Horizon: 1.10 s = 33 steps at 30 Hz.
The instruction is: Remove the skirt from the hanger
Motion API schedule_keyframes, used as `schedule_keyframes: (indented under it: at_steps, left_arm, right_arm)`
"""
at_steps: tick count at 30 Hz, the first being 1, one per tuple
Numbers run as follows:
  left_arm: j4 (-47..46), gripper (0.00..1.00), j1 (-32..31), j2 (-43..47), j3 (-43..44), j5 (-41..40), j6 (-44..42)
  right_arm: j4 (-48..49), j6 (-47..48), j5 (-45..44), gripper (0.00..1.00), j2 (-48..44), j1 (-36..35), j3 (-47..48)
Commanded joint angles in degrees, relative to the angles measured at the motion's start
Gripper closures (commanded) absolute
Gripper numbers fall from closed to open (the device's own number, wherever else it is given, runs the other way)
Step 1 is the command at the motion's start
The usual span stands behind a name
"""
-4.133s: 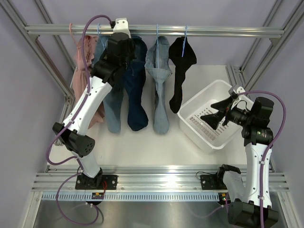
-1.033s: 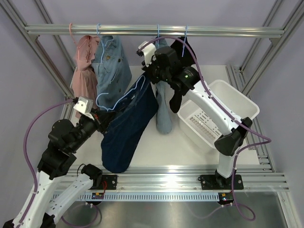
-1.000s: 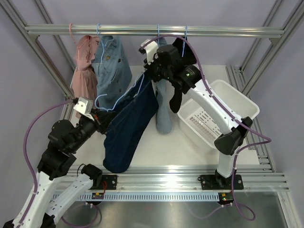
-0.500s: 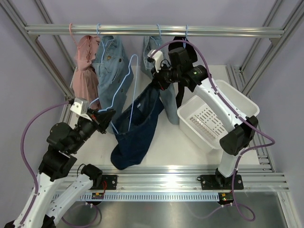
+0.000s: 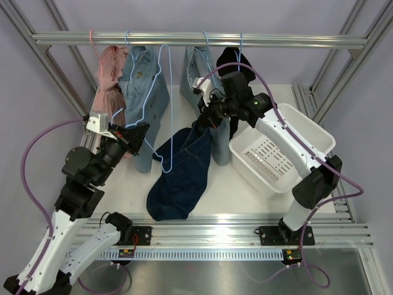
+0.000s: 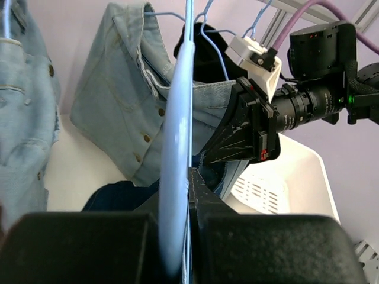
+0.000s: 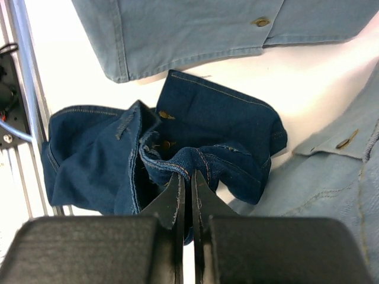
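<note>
right gripper [image 5: 205, 117]: clamped shut on skirt [image 5: 181, 178] waistband | skirt: draped below it, hem slumped on desk [image 5: 224, 192] | left gripper [image 5: 140, 132]: pinched shut on hanger [image 5: 164, 92] wire | handling: probably soft, floppy, fairly heavy denim; thick waistband likely best hold

No readable text, brand, number or sign in any view, as far as I see. Small red-and-yellow sticker [image 5: 127, 252] on near grooved metal rail [image 5: 202, 253], left side: too small to read.
</note>
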<state>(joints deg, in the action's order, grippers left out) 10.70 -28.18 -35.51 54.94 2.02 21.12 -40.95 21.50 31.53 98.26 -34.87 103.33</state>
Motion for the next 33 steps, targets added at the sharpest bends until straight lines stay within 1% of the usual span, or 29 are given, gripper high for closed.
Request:
schedule_keyframes:
  at_steps: [1, 3, 5, 6, 9, 10, 13, 14, 16, 17, 18, 20, 21, 23, 26, 29, 30, 32, 33]
  left_arm:
    - [1.77, 1.0, -0.2, 3.86, 3.77, -1.76, -2.66]
    - [6.16, 1.0, -0.2, 5.96, 3.95, -1.85, -3.72]
    - [10.19, 1.0, -0.2, 7.02, 4.3, -0.97, -4.51]
    - [11.7, 1.0, -0.12, 7.64, 4.3, -0.36, -4.69]
    - [16.8, 1.0, -0.2, 8.17, 4.3, 3.07, -5.39]
    - [17.85, 1.0, -0.2, 8.43, 4.21, 4.03, -5.65]
    - [21.03, 1.0, -0.2, 8.87, 3.42, 7.63, -6.62]
    - [21.64, 1.0, -0.2, 8.7, 3.33, 10.0, -7.06]
    - [21.91, 1.0, -0.2, 8.09, 3.51, 13.43, -7.41]
    - [21.73, 1.0, -0.2, 7.04, 3.68, 17.01, -7.33]
    - [21.56, 1.0, -0.2, 6.33, 3.95, 18.7, -7.24]
    - [20.68, 1.0, -0.2, 4.06, 4.74, 24.31, -6.54]
    - [20.16, 1.0, -0.2, 3.35, 5.0, 25.82, -6.1]
    - [18.06, 1.0, -0.38, 1.94, 5.09, 29.86, -5.05]
    - [15.68, 1.0, -1.87, -1.31, 5.7, 32.16, -3.99]
    - [16.54, 1.0, -5.99, -5.53, 8.24, 31.12, -5.47]
    - [17.24, 1.0, -8.62, -6.84, 9.3, 30.5, -6.18]
    - [18.56, 1.0, -11.18, -10.8, 12.63, 28.84, -7.76]
    - [18.92, 1.0, -13.71, -12.2, 13.78, 28.48, -8.2]
  right_arm:
    - [0.09, 3.72, 1.77, 0.99, -4.13, -0.02, -1.46]
    - [-0.97, 5.3, 4.06, 0.94, -3.78, -0.02, -2.25]
    - [-4.39, 7.93, 7.83, 0.83, -2.64, -0.02, -2.52]
    - [-6.49, 8.29, 8.72, 0.7, -2.37, -0.02, -2.08]
    - [-10.63, 11.98, 11.1, 0.47, -3.07, -0.02, -0.85]
    - [-12.73, 13.03, 11.53, 0.37, -3.77, -0.02, -0.33]
    - [-16.34, 17.51, 13.73, 0.27, -8.68, -0.02, -0.67]
    - [-17.66, 20.66, 15.13, 0.24, -11.31, 0.07, -0.85]
    - [-23.45, 25.32, 16.8, 0.22, -14.13, 0.07, -1.89]
    - [-24.95, 29.87, 17.68, 0.23, -15.8, 0.16, -2.69]
    - [-26.54, 32.01, 17.6, 0.23, -19.3, 0.24, -3.56]
    - [-29.01, 35.52, 16.82, 0.23, -23.0, 0.77, -6.55]
    - [-29.36, 36.15, 16.46, 0.23, -26.68, 1.21, -7.34]
    - [-31.29, 38.17, 15.76, 0.24, -29.69, 2.26, -8.06]
    - [-33.31, 38.1, 14.62, 0.24, -34.52, 3.67, -5.52]
    - [-34.46, 36.7, 15.05, 0.25, -36.11, 4.46, -2.17]
    - [-34.64, 36.25, 15.49, 0.25, -36.21, 4.64, -1.21]
    - [-34.29, 35.03, 17.24, 0.24, -35.95, 4.81, -1.2]
    - [-34.02, 34.76, 17.69, 0.25, -35.68, 4.81, -1.29]
